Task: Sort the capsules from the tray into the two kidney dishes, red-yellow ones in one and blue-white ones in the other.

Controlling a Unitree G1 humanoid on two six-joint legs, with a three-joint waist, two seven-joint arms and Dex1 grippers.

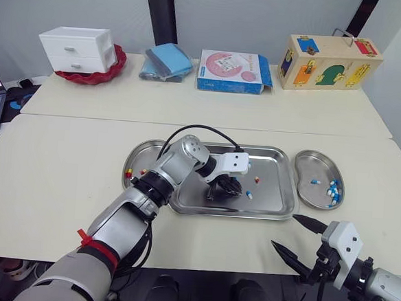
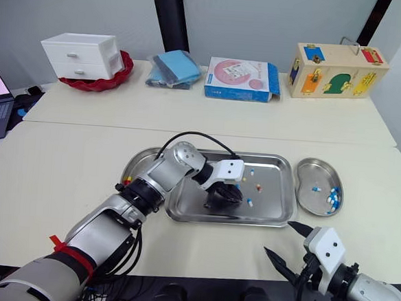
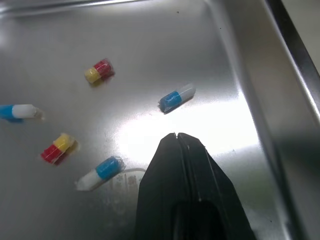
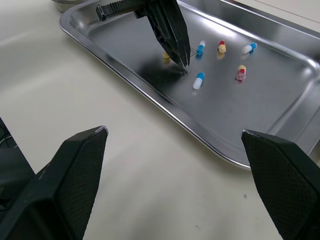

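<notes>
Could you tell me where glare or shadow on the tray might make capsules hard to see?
Left wrist view: a bright glare patch on the tray just ahead of the shut left gripper, near a blue-white capsule. Right wrist view: a dark patch beneath that gripper.

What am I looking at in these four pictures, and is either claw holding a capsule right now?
It is a two-armed robot. The two wide pictures come from its head, looking down at a table; the two close ones come from cameras on its wrists. The left gripper is down in the steel tray, fingers shut, with nothing seen between them. Loose around it lie blue-white capsules and red-yellow capsules. The right gripper hangs open near the table's front edge, empty. The dish on the right holds blue-white ones; the dish on the left holds red-yellow ones.
</notes>
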